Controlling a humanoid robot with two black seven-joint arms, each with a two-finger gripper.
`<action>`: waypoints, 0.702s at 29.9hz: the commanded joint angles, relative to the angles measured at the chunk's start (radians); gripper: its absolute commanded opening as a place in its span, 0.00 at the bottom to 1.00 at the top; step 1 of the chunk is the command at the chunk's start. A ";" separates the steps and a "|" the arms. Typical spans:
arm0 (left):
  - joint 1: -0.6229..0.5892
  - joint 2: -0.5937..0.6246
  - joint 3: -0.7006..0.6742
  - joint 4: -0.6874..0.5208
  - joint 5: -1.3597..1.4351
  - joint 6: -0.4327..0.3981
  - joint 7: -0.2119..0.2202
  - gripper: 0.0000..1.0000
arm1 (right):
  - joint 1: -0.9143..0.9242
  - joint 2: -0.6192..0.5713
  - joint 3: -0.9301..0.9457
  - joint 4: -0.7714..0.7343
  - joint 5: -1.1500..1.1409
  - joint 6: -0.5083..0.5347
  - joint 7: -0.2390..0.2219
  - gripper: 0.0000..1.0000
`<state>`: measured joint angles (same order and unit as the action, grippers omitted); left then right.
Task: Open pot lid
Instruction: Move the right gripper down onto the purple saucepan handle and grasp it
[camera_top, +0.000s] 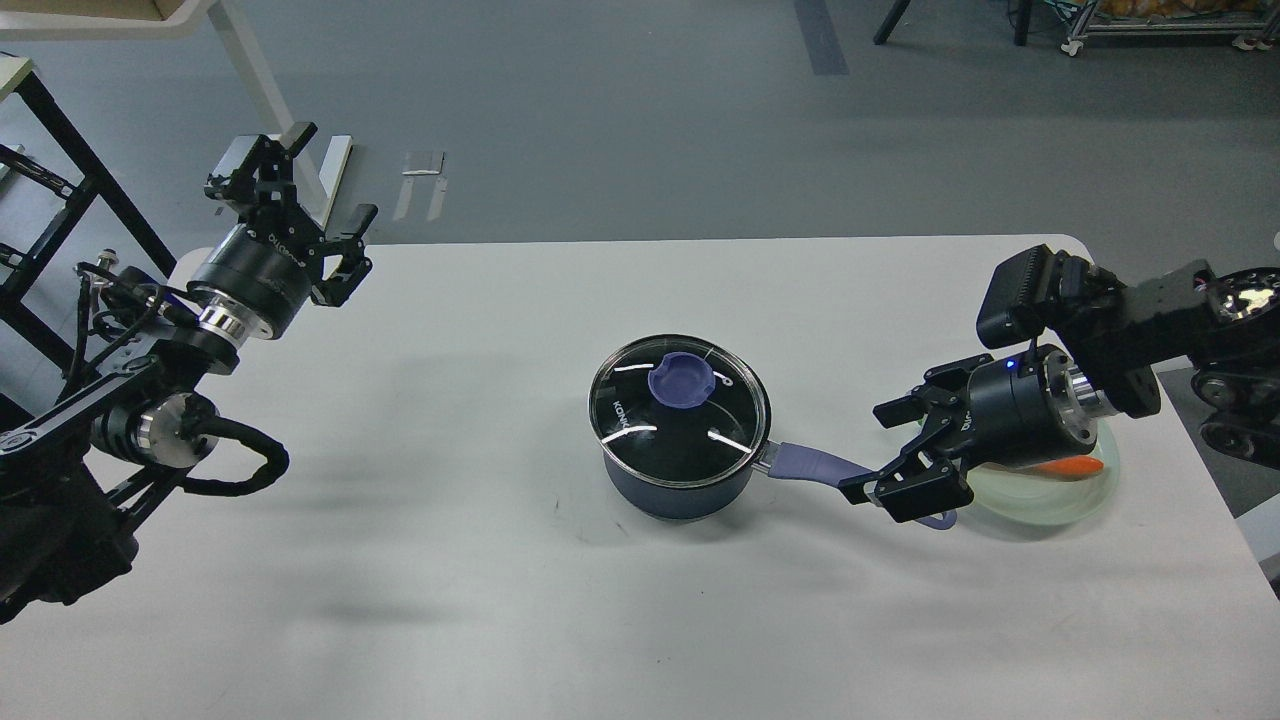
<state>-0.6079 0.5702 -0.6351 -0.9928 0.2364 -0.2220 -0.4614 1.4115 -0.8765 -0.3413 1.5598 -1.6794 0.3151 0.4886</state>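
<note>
A dark blue pot (680, 490) stands in the middle of the white table (450, 540). Its glass lid (650, 425) lies shut on it, with a blue knob (682, 381) on top. The pot's blue handle (810, 465) points right. My right gripper (866, 452) is open, low over the table at the handle's far part; the handle runs between its jaws, and its lower finger (905, 495) covers the handle just short of its end. My left gripper (315, 185) is open and empty above the table's far left corner, far from the pot.
A pale green plate (1050, 505) sits right of the pot, mostly behind my right wrist. Only a bit of the orange carrot (1078, 466) on it shows. A black frame (60, 150) stands off the table at the left.
</note>
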 joint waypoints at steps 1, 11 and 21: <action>-0.001 -0.003 0.000 -0.001 0.000 0.003 -0.002 0.99 | -0.006 0.004 -0.011 -0.003 -0.010 -0.005 0.000 0.99; -0.001 0.002 -0.001 -0.027 0.000 0.012 -0.002 0.99 | -0.055 0.054 -0.013 -0.075 -0.066 -0.017 0.000 0.97; -0.001 0.004 -0.001 -0.030 -0.002 0.018 -0.002 0.99 | -0.097 0.111 -0.013 -0.136 -0.080 -0.048 0.000 0.83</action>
<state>-0.6093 0.5738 -0.6367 -1.0231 0.2350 -0.2047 -0.4631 1.3194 -0.7816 -0.3545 1.4342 -1.7573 0.2725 0.4886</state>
